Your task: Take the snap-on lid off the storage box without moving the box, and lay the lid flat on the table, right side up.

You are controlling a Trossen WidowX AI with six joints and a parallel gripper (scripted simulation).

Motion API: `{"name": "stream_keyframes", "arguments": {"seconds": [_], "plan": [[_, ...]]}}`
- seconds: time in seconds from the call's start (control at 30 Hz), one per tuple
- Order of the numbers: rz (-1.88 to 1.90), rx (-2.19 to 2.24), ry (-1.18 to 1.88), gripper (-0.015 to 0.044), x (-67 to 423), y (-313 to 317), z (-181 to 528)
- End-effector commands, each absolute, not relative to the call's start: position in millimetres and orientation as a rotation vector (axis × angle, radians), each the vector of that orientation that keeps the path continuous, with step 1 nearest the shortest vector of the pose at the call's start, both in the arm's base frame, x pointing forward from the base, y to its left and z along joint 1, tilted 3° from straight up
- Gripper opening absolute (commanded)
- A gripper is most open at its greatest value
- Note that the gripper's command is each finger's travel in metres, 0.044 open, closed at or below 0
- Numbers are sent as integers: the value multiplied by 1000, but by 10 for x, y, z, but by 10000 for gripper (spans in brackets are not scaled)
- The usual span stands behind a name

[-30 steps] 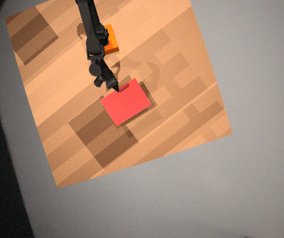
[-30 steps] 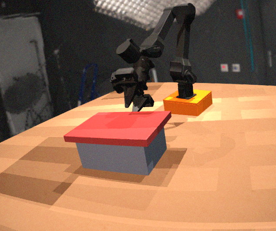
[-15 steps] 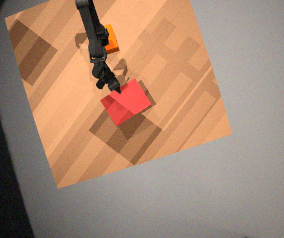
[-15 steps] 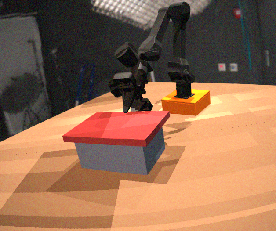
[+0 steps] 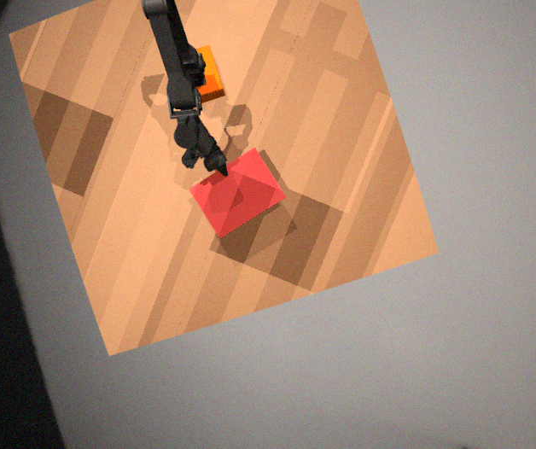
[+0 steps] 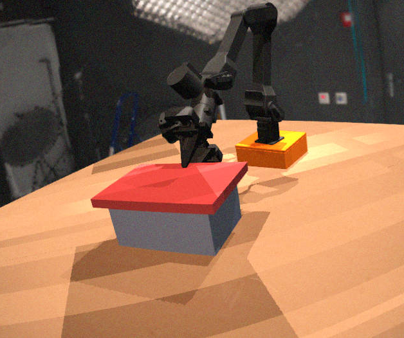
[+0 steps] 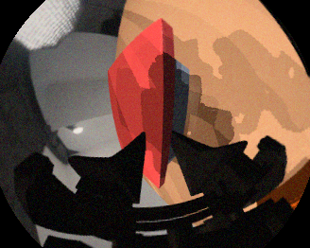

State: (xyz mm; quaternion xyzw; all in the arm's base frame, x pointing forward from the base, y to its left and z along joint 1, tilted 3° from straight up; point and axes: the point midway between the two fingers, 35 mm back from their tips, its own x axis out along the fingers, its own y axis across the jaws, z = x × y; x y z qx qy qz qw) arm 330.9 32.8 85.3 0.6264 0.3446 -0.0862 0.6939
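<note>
A flat red lid (image 5: 247,200) (image 6: 166,187) (image 7: 142,92) sits on a blue-grey storage box (image 6: 166,229) (image 7: 181,94) near the middle of the wooden table (image 5: 317,96) (image 6: 340,218). In the overhead view the lid hides the box. My gripper (image 5: 218,168) (image 6: 191,163) (image 7: 158,134) is at the lid's far edge, on the arm's side. Its fingers are shut on that edge, one on each face of the rim in the wrist view. The lid looks level on the box.
The arm stands on an orange base block (image 5: 209,77) (image 6: 271,150) behind the box. The table's edges drop to a grey floor (image 5: 451,337) on all sides.
</note>
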Motion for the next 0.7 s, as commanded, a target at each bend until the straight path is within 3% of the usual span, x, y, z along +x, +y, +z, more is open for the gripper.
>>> {"name": "stream_keyframes", "arguments": {"seconds": [0.0,0.67], "plan": [[-194,1401,768,0,3311,327,853],[-192,1399,769,0,3300,326,885]]}}
